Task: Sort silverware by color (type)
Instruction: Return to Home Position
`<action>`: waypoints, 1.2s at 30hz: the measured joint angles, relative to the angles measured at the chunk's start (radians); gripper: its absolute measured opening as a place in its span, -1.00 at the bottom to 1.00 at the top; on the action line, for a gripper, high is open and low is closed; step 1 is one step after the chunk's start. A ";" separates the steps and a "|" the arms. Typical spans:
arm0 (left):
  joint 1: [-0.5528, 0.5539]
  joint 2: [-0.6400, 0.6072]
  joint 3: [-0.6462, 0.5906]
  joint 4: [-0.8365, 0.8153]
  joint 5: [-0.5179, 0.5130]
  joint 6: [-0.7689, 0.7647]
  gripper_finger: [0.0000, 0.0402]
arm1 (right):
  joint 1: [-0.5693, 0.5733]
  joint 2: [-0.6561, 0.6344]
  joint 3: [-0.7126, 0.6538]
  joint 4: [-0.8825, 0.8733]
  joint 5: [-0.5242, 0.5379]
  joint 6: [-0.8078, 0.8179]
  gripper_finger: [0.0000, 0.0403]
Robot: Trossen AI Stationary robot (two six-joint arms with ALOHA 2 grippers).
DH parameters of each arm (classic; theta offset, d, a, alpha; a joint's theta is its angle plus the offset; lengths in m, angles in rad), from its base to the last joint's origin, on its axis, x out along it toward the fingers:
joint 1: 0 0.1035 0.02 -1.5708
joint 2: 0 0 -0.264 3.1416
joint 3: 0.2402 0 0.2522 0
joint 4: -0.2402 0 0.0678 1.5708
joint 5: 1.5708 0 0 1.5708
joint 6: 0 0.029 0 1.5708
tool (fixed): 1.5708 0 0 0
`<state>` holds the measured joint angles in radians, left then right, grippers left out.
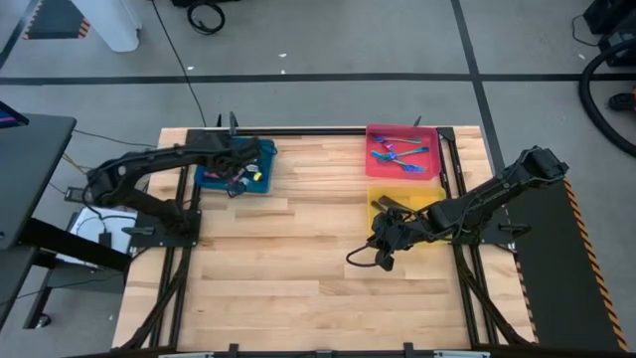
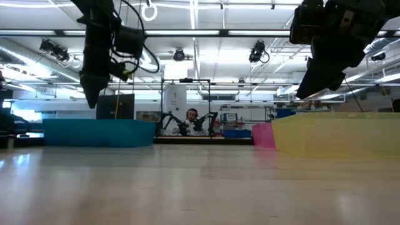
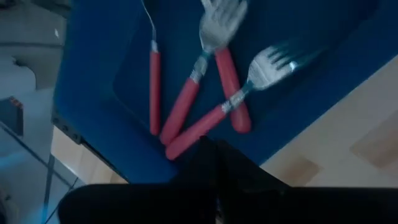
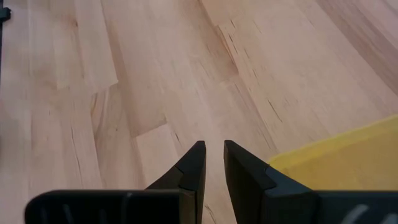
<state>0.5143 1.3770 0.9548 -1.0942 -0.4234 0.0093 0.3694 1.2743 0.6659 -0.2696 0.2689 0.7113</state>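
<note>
Overhead: the left arm and left gripper cover most of the blue tray, so the load can't be counted.

Left wrist view: the red-handled forks are smeared. One head is cut off by the frame edge. The thinnest piece's stem runs out of frame too, so its type is unclear. The gripper itself is only a dark blur.

The right arm lies across the yellow tray, and much of what's inside is hidden.

The blue iridescent forks in the pink tray are too small and tangled to count.

Table level: the tray walls hide everything inside, and both arms are cut off at the top. A person stands far back, too small to make out.
</note>
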 joint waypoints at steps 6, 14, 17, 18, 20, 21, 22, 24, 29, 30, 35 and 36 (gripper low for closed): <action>0.001 0.026 0.023 0.037 0.001 -0.021 -0.97 | -0.007 0.000 0.000 0.001 0.005 0.000 -0.68; -0.088 -0.118 0.133 0.084 0.006 -0.134 -0.87 | -0.007 -0.003 0.000 0.105 0.046 -0.108 -0.68; -0.154 -0.226 0.136 0.110 0.035 -0.155 -0.87 | 0.006 -0.024 0.000 0.211 -0.017 -0.191 -0.68; -0.177 -0.263 0.136 0.121 0.038 -0.174 -0.87 | 0.015 -0.036 0.000 0.240 -0.049 -0.232 -0.68; -0.230 -0.337 0.136 0.146 0.038 -0.217 -0.87 | 0.034 -0.063 0.000 0.297 -0.108 -0.320 -0.68; -0.257 -0.371 0.136 0.162 0.037 -0.238 -0.87 | 0.042 -0.083 0.000 0.312 -0.123 -0.368 -0.68; -0.288 -0.405 0.136 0.180 0.037 -0.249 -0.87 | 0.048 -0.107 0.000 0.334 -0.138 -0.412 -0.68; -0.349 -0.467 0.136 0.202 0.036 -0.261 -0.87 | 0.060 -0.166 0.000 0.353 -0.144 -0.491 -0.68; -0.493 -0.617 0.058 0.275 -0.027 -0.261 -0.87 | 0.078 -0.337 0.000 0.319 -0.143 -0.627 -0.68; -0.516 -0.648 0.026 0.291 -0.049 -0.261 -0.87 | 0.081 -0.371 0.000 0.302 -0.143 -0.643 -0.68; -0.594 -0.810 -0.197 0.445 -0.068 -0.241 -0.87 | 0.093 -0.512 0.000 0.239 -0.197 -0.699 -0.68; -0.607 -0.840 -0.246 0.487 -0.047 -0.228 -0.87 | 0.096 -0.531 0.000 0.231 -0.221 -0.715 -0.68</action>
<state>-0.0925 0.5371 0.7087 -0.6074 -0.4704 -0.2186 0.4651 0.7430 0.6655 -0.0387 0.0474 -0.0036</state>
